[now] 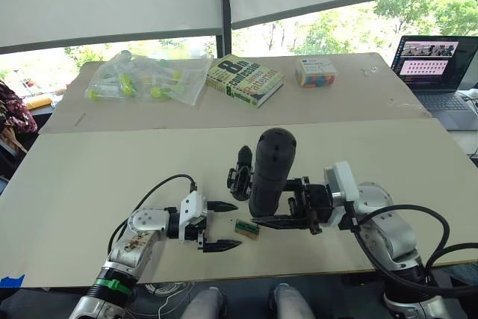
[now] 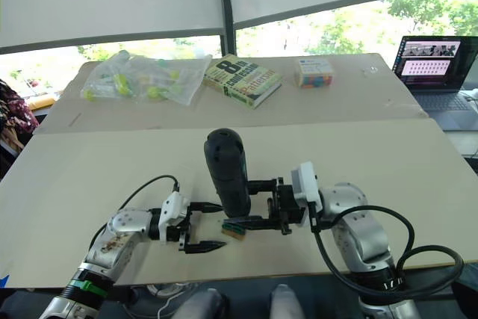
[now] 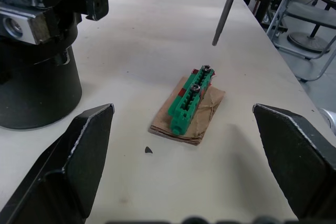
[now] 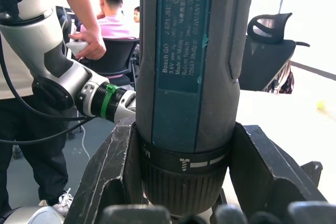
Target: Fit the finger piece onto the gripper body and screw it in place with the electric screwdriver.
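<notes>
My right gripper [image 1: 278, 203] is shut on the electric screwdriver [image 1: 270, 169], a thick black cylinder held nearly upright with its rounded end up. Its thin metal bit [image 3: 226, 11] points down and ends just beyond a small green-and-brown block [image 3: 190, 102]. The gripper body [image 1: 240, 173] stands on the table right behind the screwdriver, a pointed black finger rising from it. My left gripper [image 1: 222, 225] rests open on the table, its fingers [image 3: 79, 150] spread toward the block and apart from it. I cannot make out a separate finger piece.
At the back of the table lie a clear bag of yellow-green items [image 1: 146, 76], a book [image 1: 244, 80] and a colourful box [image 1: 314, 72]. A laptop [image 1: 437, 69] sits far right. People sit behind in the right wrist view. The table's front edge is close.
</notes>
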Robot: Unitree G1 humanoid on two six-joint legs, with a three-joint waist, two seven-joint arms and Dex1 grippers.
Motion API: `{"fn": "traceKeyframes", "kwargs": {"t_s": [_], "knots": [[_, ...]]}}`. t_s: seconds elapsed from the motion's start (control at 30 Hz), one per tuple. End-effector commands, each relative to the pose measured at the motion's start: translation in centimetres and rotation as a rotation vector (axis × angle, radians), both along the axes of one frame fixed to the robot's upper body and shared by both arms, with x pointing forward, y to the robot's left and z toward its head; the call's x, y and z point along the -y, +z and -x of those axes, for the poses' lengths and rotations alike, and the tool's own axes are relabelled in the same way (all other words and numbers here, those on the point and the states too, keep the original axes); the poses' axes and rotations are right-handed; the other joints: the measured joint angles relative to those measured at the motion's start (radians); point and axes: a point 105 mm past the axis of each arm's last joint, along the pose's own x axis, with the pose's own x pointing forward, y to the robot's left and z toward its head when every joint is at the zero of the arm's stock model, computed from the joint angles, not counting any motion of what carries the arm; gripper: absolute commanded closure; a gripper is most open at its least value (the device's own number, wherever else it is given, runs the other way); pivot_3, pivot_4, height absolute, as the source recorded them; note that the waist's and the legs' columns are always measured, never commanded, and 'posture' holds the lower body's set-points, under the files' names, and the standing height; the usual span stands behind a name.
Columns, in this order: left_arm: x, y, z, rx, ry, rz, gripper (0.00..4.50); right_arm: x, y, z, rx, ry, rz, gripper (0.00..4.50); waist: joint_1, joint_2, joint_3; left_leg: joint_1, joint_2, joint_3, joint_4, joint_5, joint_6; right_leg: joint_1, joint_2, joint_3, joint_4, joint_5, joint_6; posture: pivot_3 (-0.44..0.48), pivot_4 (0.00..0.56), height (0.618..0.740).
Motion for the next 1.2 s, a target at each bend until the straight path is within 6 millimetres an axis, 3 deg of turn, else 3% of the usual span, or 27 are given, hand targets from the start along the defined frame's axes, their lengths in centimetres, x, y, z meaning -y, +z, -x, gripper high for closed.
{"fn": "traceKeyframes", "kwargs": {"t_s": [0.03, 1.2], "knots": [[0.1, -0.3, 0.3, 0.004, -0.002, -0.001, 0.0, 0.0, 0.8, 0.3, 0.054, 0.0, -0.025, 2.58, 0.0, 0.0, 0.0, 0.0, 0.0, 0.0, 0.0, 0.0, 0.0, 0.0, 0.0, 0.0, 0.0, 0.0, 0.0, 0.0, 0.15, 0.74], [0.1, -0.8, 1.3, -0.03, 0.035, 0.012, 0.0, -0.2, 0.8, -0.1, 0.063, 0.009, -0.036, 2.58, 0.0, 0.0, 0.0, 0.001, 0.0, 0.0, 0.0, 0.0, 0.0, 0.001, 0.0, 0.0, 0.0, 0.0, 0.0, 0.0, 0.15, 0.74]]}}
